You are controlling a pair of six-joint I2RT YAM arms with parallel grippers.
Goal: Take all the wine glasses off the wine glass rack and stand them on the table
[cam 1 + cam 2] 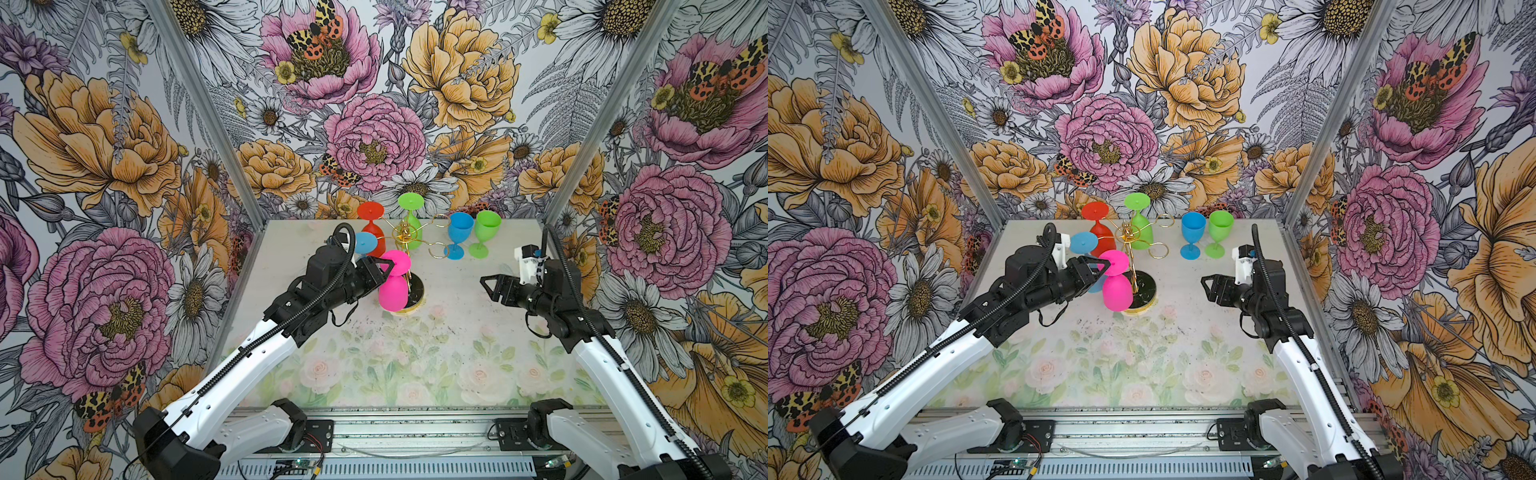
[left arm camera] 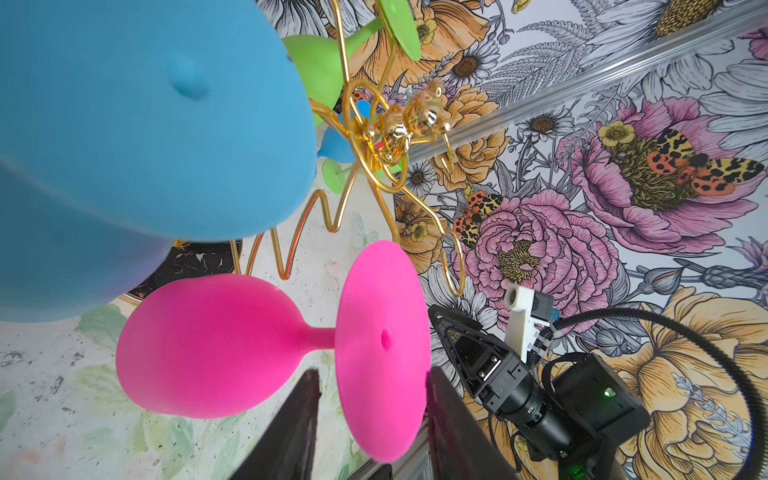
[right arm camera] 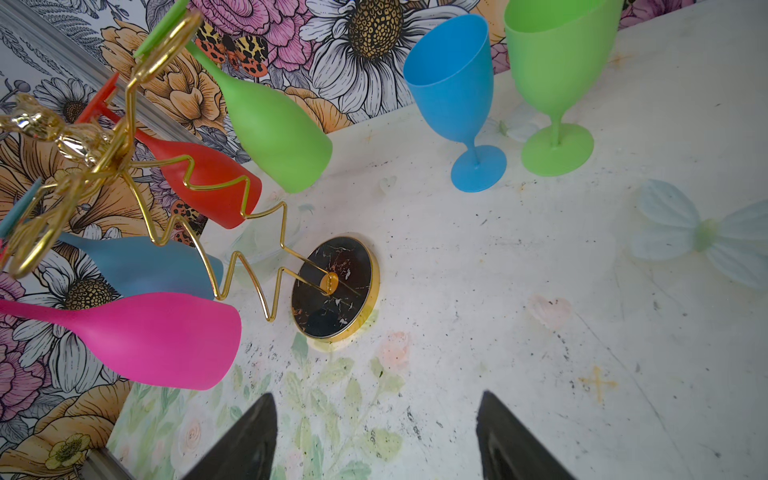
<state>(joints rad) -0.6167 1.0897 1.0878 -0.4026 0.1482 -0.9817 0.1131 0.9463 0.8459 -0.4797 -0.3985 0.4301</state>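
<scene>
Left tool (image 2: pixel 372 374): spread on either side of the round foot of the pink glass (image 1: pixel 392 293). One finger looks to be against the foot's outer face, and a gap shows on the bowl side, so there is no firm pinch.
Right tool (image 1: pixel 488 289): spread wide with nothing between the fingers, over bare tabletop (image 1: pixel 415 353).
Pink glass: hangs bowl down from a front hook of the rack (image 1: pixel 405 239), with its rim low beside the black base.
Rack: stands toward the back middle of the tabletop. It also carries a red glass (image 1: pixel 372 232), a green glass (image 1: pixel 409 224) and a blue glass (image 2: pixel 145 124), all bowl down.
Crowding: the hanging blue glass is just beside the left tool, on its far side.
Standing glasses: a blue cup (image 1: pixel 459 232) and a green cup (image 1: pixel 486 232) stand upright near the back edge, to the right of the rack and apart from it.
Open room: there is bare tabletop from the rack to the near edge, and more between the rack and the right tool.
Sides: flowered walls close in the left, right and back edges.
Left arm: reaches in from the near left corner, wrist about level, pointing right at the rack.
Right arm: comes in from the near right corner, elbow bent, pointing left and well apart from the rack.
</scene>
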